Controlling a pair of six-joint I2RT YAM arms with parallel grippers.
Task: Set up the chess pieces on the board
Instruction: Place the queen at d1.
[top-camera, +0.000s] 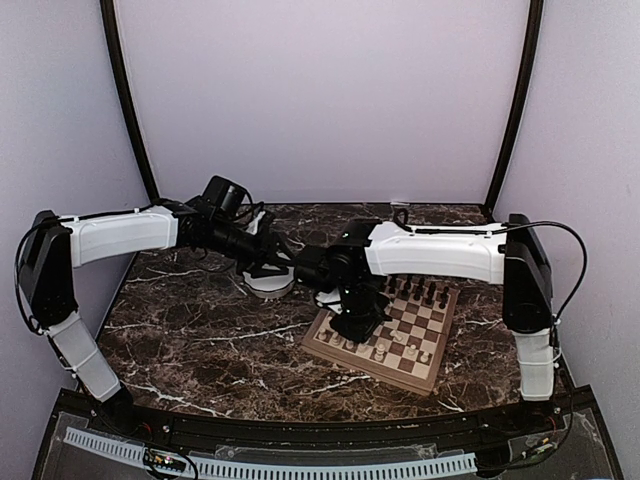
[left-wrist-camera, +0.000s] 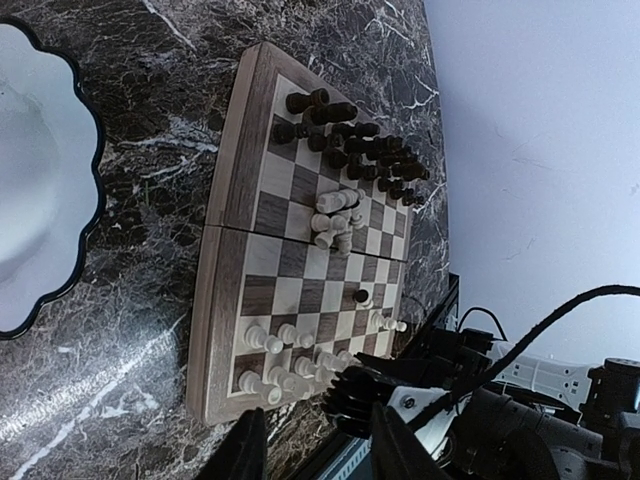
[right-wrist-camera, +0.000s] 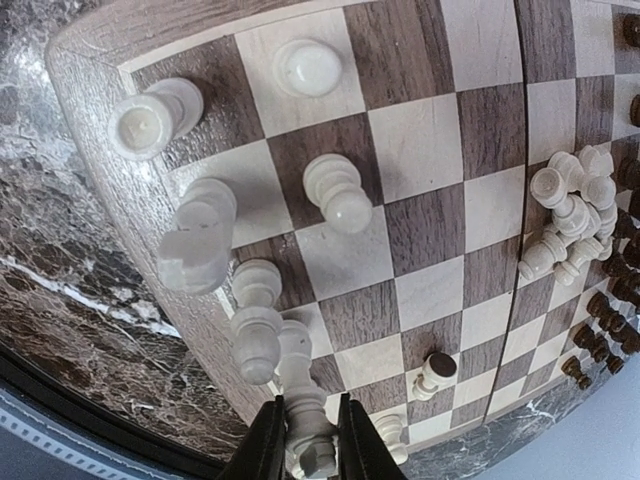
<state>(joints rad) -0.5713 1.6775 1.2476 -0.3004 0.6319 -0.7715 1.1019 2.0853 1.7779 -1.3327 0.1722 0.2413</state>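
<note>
The board (top-camera: 425, 378) lies right of centre. My right gripper (right-wrist-camera: 305, 425) is opening around a tall cream piece (right-wrist-camera: 300, 375) that stands upright on the board's edge row, beside other cream pieces (right-wrist-camera: 255, 335). In the top view the right gripper (top-camera: 354, 325) is low over the board's near-left corner. My left gripper (left-wrist-camera: 318, 442) is open and empty, held above the marble beside the board (left-wrist-camera: 225, 290). In the top view the left gripper (top-camera: 272, 262) is over the bowl. Dark pieces (left-wrist-camera: 350, 140) crowd the far rows. A heap of cream pieces (left-wrist-camera: 335, 215) lies mid-board.
A white scalloped bowl (left-wrist-camera: 40, 170) sits on the dark marble table just left of the board, under the left arm (top-camera: 130, 232). A fallen cream piece with a dark base (right-wrist-camera: 433, 368) lies near the board's edge. Pale curtain walls close in the table.
</note>
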